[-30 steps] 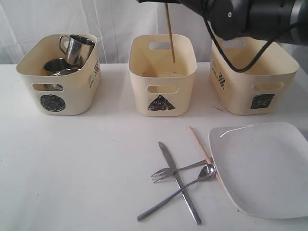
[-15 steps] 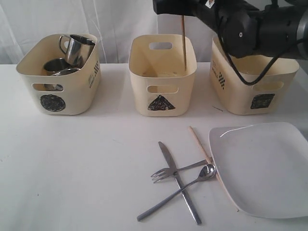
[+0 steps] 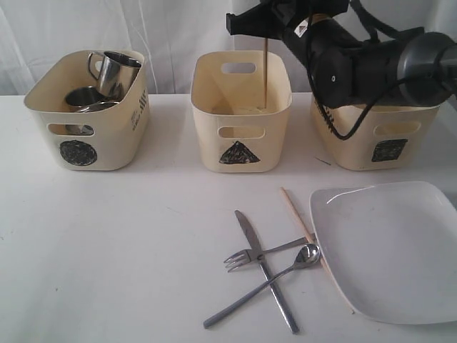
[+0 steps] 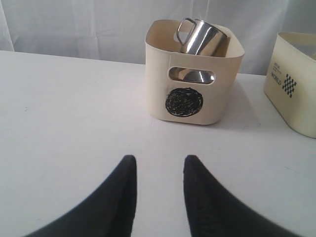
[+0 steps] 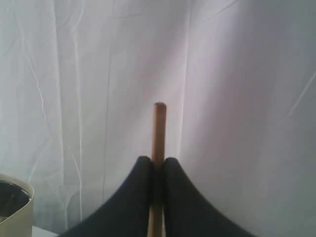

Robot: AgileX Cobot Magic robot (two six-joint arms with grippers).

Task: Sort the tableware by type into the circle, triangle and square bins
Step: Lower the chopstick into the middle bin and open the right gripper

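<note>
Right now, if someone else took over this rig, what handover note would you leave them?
Left gripper: open, empty, facing the circle bin.
Right gripper: shut on a wooden chopstick, held upright, lower end inside the triangle bin.
Done: steel mug and other steelware in the circle bin.
Left: release this chopstick; then sort the second chopstick, knife, fork, spoon and white plate, all on the table. The arm hides the square bin contents.
</note>
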